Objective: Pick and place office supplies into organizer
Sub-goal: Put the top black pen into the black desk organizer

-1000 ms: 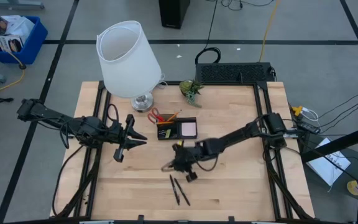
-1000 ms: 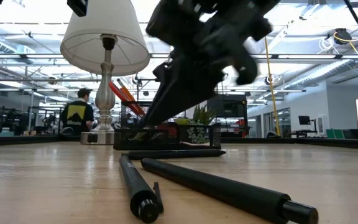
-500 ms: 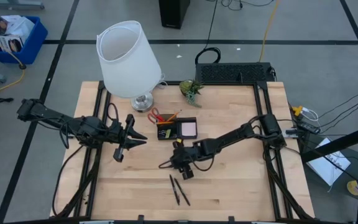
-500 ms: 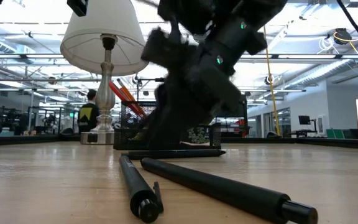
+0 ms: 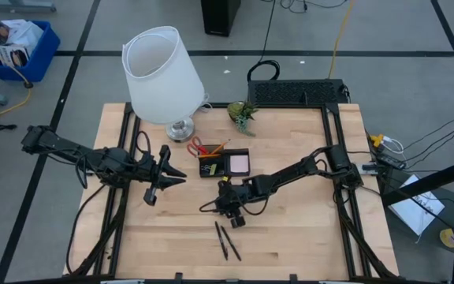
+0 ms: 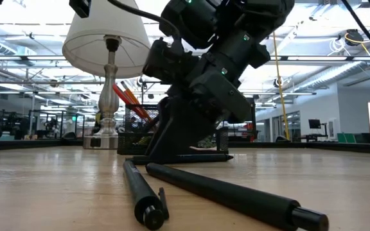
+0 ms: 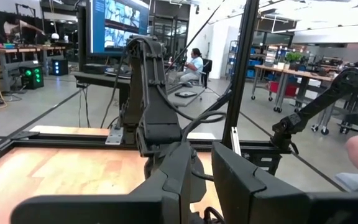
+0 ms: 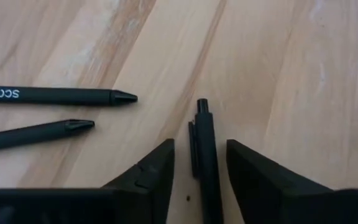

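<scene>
Three black pens lie on the wooden table. Two lie side by side near the front edge (image 5: 227, 241) (image 6: 143, 192). The third pen (image 8: 205, 140) (image 5: 206, 210) lies between the fingers of my right gripper (image 8: 201, 146) (image 5: 211, 207), which is open, slants down and has its tips at the tabletop; narrow gaps show on both sides of the pen. Just beyond stands the black organizer (image 5: 225, 164) (image 6: 172, 138) with a pink sticky pad (image 5: 240, 162) in it. Orange pencils (image 5: 217, 147) and red-handled scissors (image 5: 200, 146) lean out over its far left corner. My left gripper (image 5: 181, 178) waits slightly open and level at the left.
A white-shaded lamp (image 5: 164, 75) stands at the far left, a small green plant (image 5: 243, 113) at the far middle and a black wire rack (image 5: 298, 92) behind it. Black frame rails (image 5: 333, 142) run along both table sides. Bare wood lies right of the pens.
My right gripper has come down toward the table and a little toward the far edge, over the single pen. Its fingers have opened and now stand on either side of that pen. The pens have not moved.
</scene>
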Available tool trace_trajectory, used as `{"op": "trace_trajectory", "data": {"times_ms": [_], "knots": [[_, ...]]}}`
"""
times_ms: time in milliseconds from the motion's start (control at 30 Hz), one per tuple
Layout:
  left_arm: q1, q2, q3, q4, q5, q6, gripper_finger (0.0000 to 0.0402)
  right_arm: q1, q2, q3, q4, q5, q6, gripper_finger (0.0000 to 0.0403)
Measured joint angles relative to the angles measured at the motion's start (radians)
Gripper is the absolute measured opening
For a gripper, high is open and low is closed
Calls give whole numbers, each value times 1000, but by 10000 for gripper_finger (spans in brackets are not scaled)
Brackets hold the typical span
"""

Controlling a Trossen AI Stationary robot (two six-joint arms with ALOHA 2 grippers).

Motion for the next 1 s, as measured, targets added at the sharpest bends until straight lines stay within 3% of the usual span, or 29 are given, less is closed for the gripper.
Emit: {"op": "trace_trajectory", "data": {"times_ms": [333, 1000], "knots": [[0, 0, 0, 1, 0, -2, 67, 1, 4, -2, -11, 18, -4, 30], [0, 0, 0, -11, 0, -2, 67, 1, -55, -10, 62, 23, -19, 12]]}}
